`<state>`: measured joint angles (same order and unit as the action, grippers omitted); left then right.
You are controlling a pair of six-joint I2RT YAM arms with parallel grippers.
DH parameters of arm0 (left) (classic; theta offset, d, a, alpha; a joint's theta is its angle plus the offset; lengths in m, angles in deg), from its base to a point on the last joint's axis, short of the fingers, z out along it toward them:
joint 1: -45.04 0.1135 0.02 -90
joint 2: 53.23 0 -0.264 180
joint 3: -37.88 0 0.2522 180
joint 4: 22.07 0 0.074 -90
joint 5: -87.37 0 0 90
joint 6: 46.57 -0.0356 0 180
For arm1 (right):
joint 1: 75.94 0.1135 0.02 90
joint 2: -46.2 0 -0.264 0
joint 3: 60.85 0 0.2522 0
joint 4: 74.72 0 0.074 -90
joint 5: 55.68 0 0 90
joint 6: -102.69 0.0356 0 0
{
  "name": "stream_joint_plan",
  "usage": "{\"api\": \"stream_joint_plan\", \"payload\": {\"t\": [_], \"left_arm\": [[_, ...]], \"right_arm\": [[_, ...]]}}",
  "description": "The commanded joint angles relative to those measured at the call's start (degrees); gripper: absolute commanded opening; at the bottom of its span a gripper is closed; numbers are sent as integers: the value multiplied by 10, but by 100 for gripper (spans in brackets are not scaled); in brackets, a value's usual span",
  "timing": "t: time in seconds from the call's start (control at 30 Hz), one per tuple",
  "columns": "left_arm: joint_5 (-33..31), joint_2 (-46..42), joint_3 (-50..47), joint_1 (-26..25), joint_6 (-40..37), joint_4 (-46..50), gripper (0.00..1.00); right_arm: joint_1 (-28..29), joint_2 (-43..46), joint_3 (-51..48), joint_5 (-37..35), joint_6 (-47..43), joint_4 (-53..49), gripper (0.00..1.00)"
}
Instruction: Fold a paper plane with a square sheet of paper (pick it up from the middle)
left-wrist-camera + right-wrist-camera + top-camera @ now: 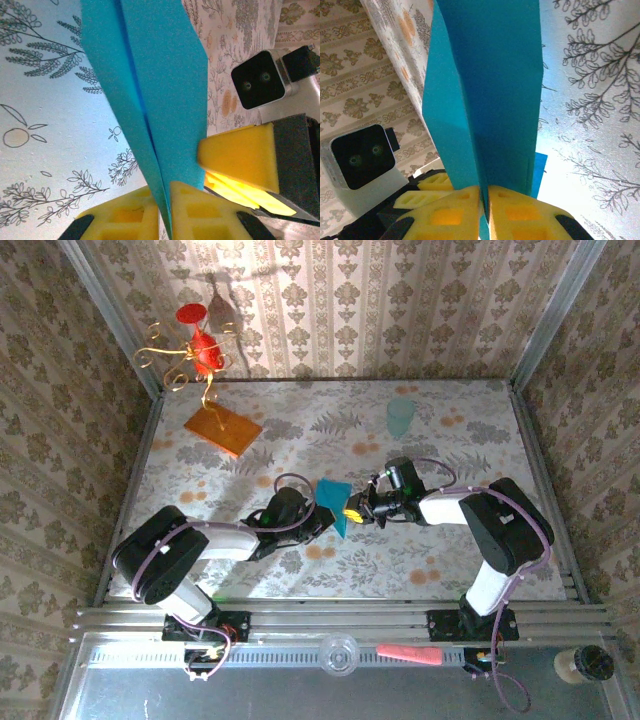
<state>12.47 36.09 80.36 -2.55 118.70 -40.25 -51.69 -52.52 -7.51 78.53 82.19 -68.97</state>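
The teal-blue paper plane (333, 503), folded along its centre crease, hangs just above the table's middle between both arms. My left gripper (322, 514) is shut on its lower edge; in the left wrist view the paper plane (155, 95) rises from between my yellow fingers (200, 207). My right gripper (352, 510) is shut on it from the right side. The right wrist view has the folded paper plane (490, 95) pinched between yellow pads (455, 212), with layers fanning upward. The other arm's yellow finger (240, 155) touches the sheet's edge.
An orange slab (222, 428) lies at the back left under a red and gold wire ornament (198, 352). A pale mint cup (400, 417) stands at the back right. Patterned walls close three sides. A pink object (408, 653) lies on the front rail.
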Motion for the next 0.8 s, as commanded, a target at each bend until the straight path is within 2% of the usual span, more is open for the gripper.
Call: {"api": "stream_joint_plan", "payload": {"t": [0.0,0.13,0.23,0.37,0.53,0.77], "left_arm": [[-7,-10,16,0,-9,23,8],[-11,-32,21,9,-35,57,2],[-11,-56,34,19,-71,107,0],[-10,-92,63,37,-135,199,0],[-34,-140,124,69,-238,363,0],[-131,-150,248,122,-398,577,0]], "right_arm": [[-7,16,-6,3,-8,-14,22],[-25,38,2,-20,-51,-69,42],[-45,60,13,-42,-91,-115,51],[-68,88,23,-72,-129,-148,56],[-83,118,48,-120,-184,-201,59],[-85,141,59,-166,-212,-227,60]]}}
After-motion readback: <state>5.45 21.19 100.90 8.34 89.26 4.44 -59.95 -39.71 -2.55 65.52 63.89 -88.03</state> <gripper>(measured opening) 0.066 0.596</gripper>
